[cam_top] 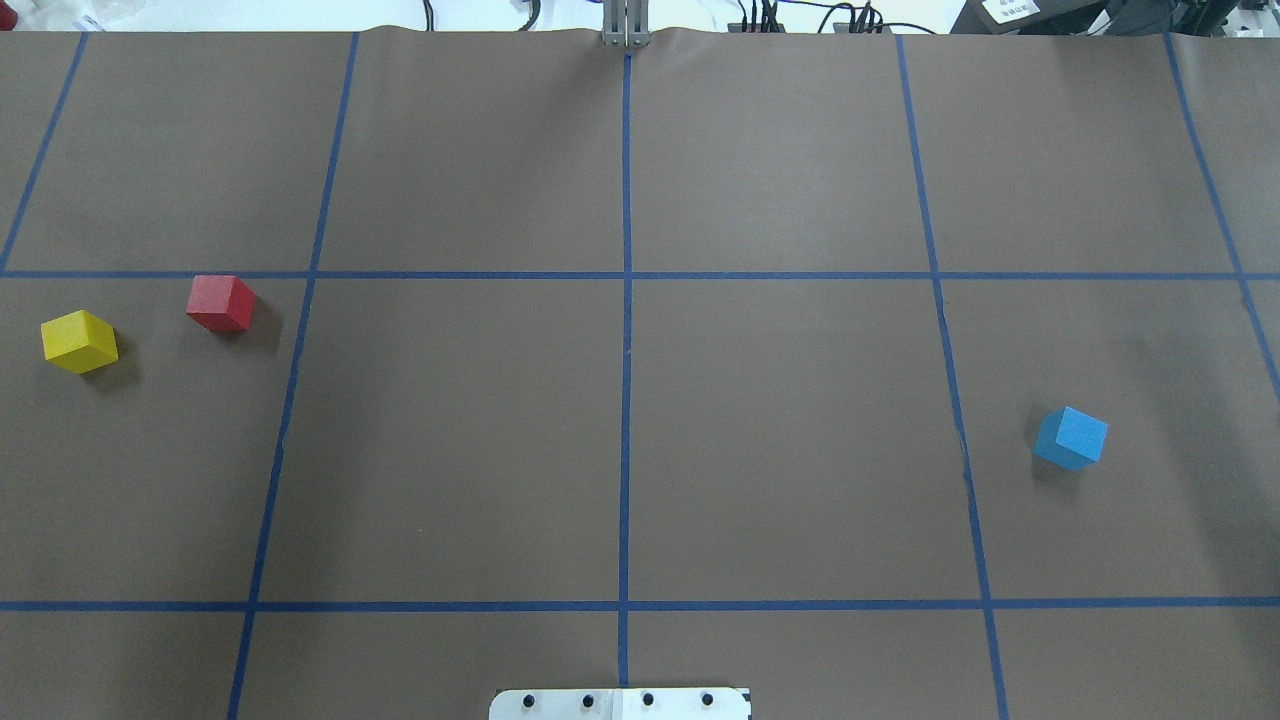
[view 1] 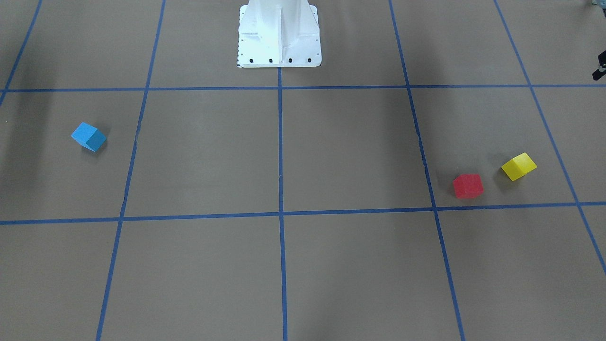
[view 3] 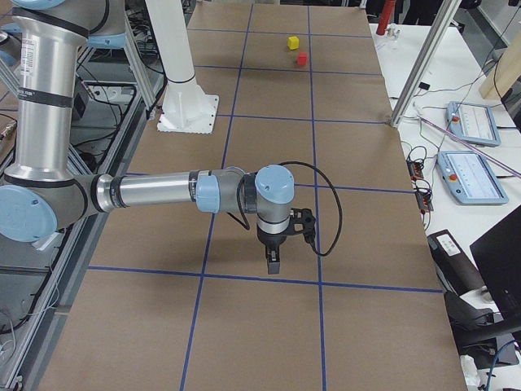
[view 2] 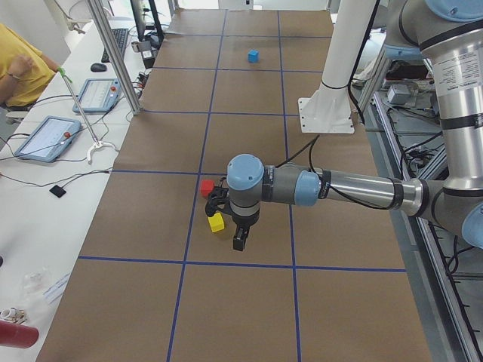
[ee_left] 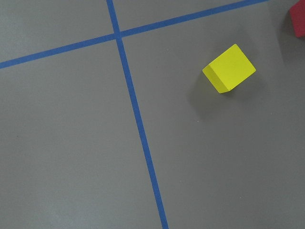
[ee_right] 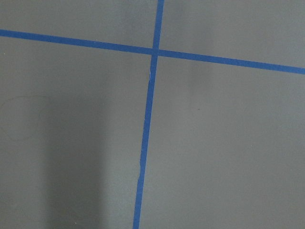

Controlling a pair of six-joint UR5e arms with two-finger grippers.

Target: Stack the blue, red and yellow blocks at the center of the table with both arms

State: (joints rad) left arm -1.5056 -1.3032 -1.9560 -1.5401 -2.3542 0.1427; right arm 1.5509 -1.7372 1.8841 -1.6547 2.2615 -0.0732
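We see a matt brown table (cam_top: pixel 780 420) crossed by a grid of blue tape lines (cam_top: pixel 626 300). One block (cam_top: pixel 1070 438) is sky blue, another block (cam_top: pixel 220 302) red, a third block (cam_top: pixel 79 341) yellow. The pedestal (view 1: pixel 279 35) is white. The left arm (view 2: pixel 355 188) and right arm (view 3: pixel 155 191) are silver with pale blue joints.

Two cameras look down on my table (cam_top: pixel 780 400) from opposite sides, two look along it from its ends, and my wrist cameras hang close above it, the left one sharing the yellow block (ee_left: pixel 229 68) with all four.
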